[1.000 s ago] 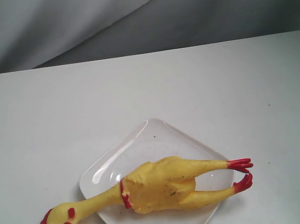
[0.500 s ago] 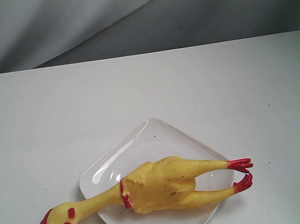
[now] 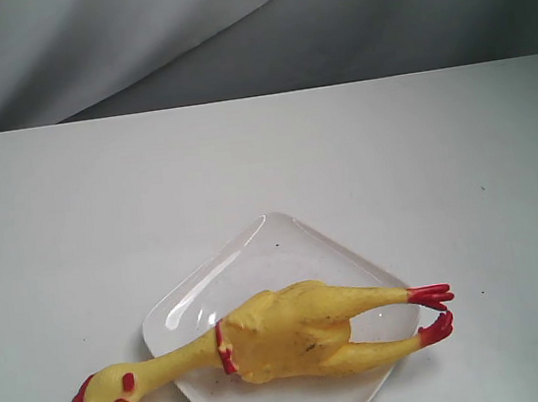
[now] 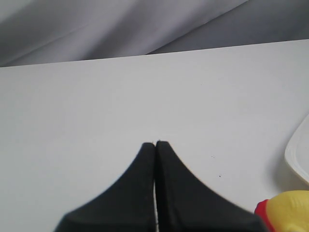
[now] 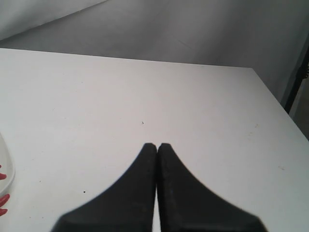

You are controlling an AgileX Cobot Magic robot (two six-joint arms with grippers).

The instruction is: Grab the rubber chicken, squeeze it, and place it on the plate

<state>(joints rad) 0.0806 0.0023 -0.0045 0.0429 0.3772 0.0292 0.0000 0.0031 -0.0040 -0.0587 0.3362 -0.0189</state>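
As seen from outside, shows rubber chicken (image 3: 286, 332) across square white plate (image 3: 275, 245), touched by neither left gripper (image 4: 155, 143) nor right gripper (image 5: 157, 145), both closed, empty.

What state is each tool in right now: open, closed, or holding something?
Left tool: closed, holding nothing.
Right tool: closed, holding nothing.

The rubber chicken (image 3: 286, 332) lies across the plate (image 3: 285, 243), head overhanging left.
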